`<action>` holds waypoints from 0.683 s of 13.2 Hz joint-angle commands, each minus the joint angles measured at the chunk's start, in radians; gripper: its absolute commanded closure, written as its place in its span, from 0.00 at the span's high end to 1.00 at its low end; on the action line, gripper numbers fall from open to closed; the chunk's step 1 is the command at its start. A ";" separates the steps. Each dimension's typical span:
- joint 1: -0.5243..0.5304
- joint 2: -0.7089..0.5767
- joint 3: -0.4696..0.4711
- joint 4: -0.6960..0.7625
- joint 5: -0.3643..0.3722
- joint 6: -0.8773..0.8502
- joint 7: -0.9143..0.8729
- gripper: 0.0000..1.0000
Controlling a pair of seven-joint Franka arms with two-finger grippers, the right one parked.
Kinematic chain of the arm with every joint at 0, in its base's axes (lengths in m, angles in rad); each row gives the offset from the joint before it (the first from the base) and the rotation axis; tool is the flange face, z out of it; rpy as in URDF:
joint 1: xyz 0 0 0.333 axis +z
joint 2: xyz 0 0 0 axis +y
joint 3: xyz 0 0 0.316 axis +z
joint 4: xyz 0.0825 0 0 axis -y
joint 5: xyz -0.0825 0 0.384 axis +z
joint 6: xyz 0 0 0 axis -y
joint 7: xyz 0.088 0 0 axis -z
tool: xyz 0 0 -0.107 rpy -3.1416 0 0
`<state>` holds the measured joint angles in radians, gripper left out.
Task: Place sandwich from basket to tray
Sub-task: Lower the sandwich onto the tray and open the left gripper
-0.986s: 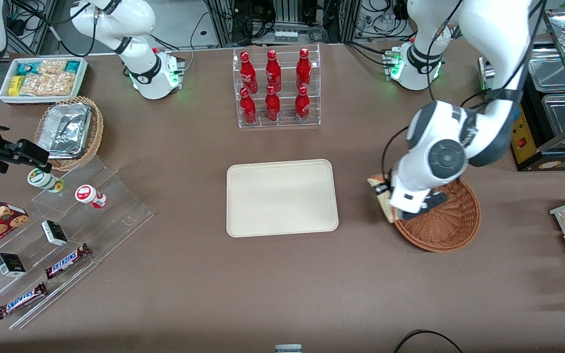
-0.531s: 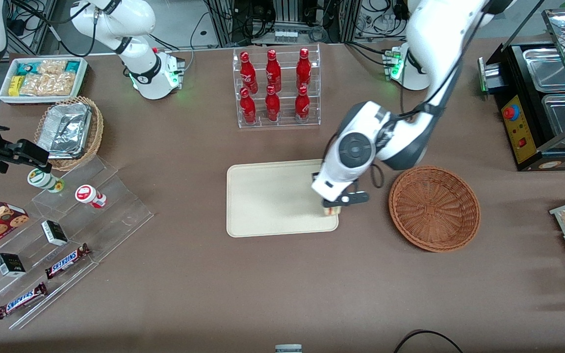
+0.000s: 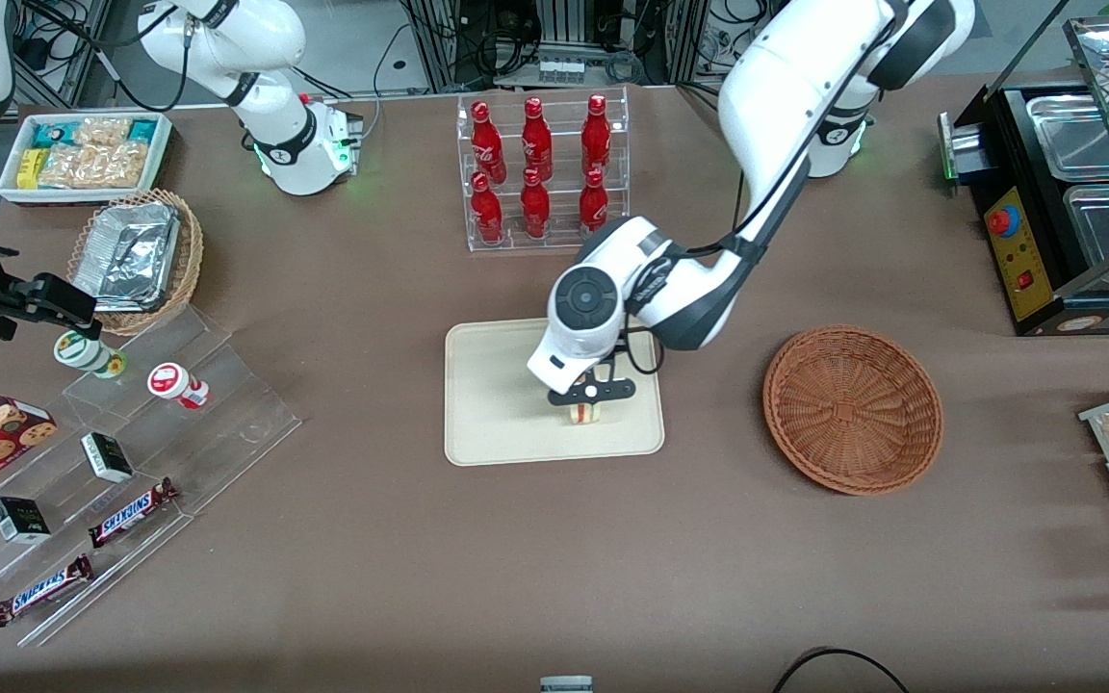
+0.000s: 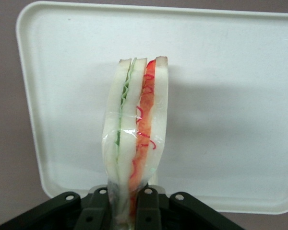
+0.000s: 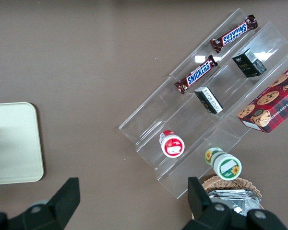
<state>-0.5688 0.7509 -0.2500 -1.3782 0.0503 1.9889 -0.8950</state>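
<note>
While clamped on the sandwich — gripper above the tray — basket well apart.

I see the sandwich, white bread with green and red filling, pinched on edge in my tool above the cream tray. The empty reddish-brown wicker basket sits on the tabletop beside the tray, apart from it.

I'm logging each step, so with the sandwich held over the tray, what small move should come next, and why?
Probably lower it a little, then open. The gripper is shut on the sandwich, which hangs over the tray, while the basket sits empty; whether the sandwich touches the tray isn't clear.
</note>
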 commanded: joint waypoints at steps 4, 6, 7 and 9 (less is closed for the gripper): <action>-0.051 0.126 0.017 0.151 0.019 -0.016 -0.050 0.00; -0.051 0.134 0.017 0.163 0.019 -0.018 -0.062 0.00; -0.051 0.134 0.015 0.163 0.017 -0.018 -0.065 0.00; -0.051 0.136 0.015 0.165 0.016 -0.013 -0.097 0.00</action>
<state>-0.5982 0.8689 -0.2485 -1.2543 0.0549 1.9885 -0.9412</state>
